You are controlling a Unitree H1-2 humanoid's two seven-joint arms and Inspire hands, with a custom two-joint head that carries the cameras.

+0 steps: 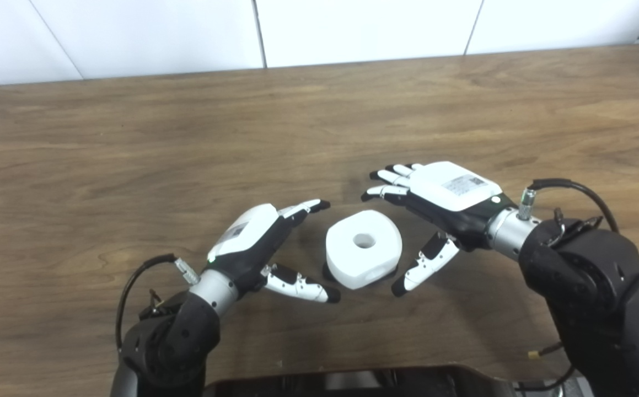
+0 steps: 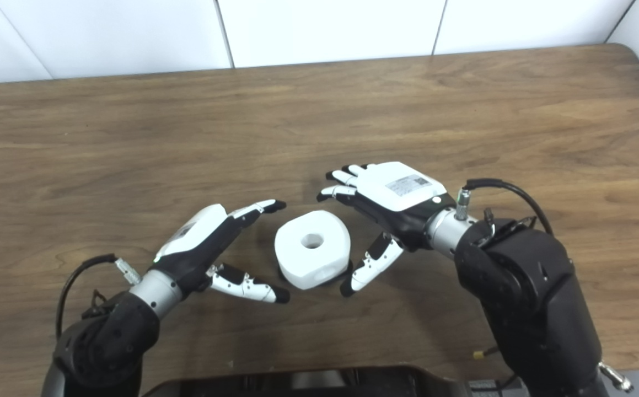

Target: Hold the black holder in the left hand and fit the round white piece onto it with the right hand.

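Observation:
The round white piece [image 1: 362,247] with a hole in its middle rests on the table, sitting on top of the black holder [image 1: 327,272], of which only a dark rim shows at its base. My left hand [image 1: 258,242] is open just left of the piece, fingers spread and not touching it. On the piece's right side, my right hand [image 1: 435,207] is open too, fingers above and behind it, thumb low by its right edge. Neither hand holds anything.
The wooden table [image 1: 187,138] stretches wide around the hands, with its far edge against a white panelled wall [image 1: 352,27]. A dark part of the robot's body [image 1: 352,383] shows at the bottom edge.

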